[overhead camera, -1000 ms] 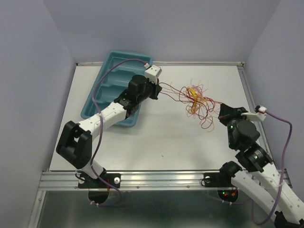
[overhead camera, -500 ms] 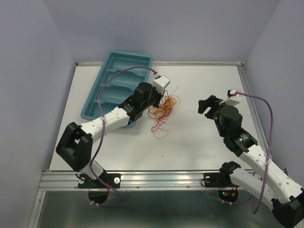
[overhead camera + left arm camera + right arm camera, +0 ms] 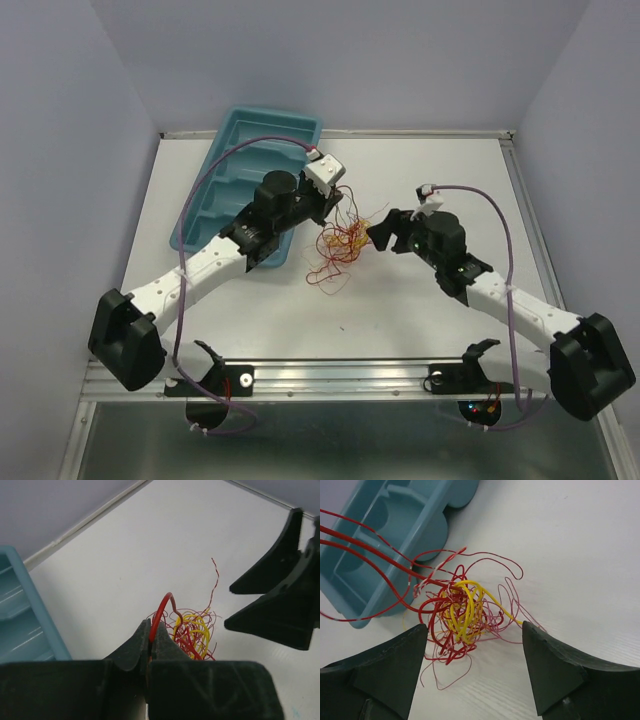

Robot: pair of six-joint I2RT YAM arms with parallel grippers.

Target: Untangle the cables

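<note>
Your left claw (image 3: 150, 639) is clamped on a few red strands; your right claw (image 3: 474, 626), jaws wide apart, has let go and swung back in. The cables (image 3: 460, 612), stretched between both a second ago, have sprung into a clump hanging in the air between the claws, so little is freed. The clump has no clear long axis; its red strands run toward the left claw.

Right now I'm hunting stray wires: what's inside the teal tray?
Seen from above, the far compartments of the tray hold nothing. The left arm covers the near compartments, so those cannot be judged. The cables are outside, beside it.
</note>
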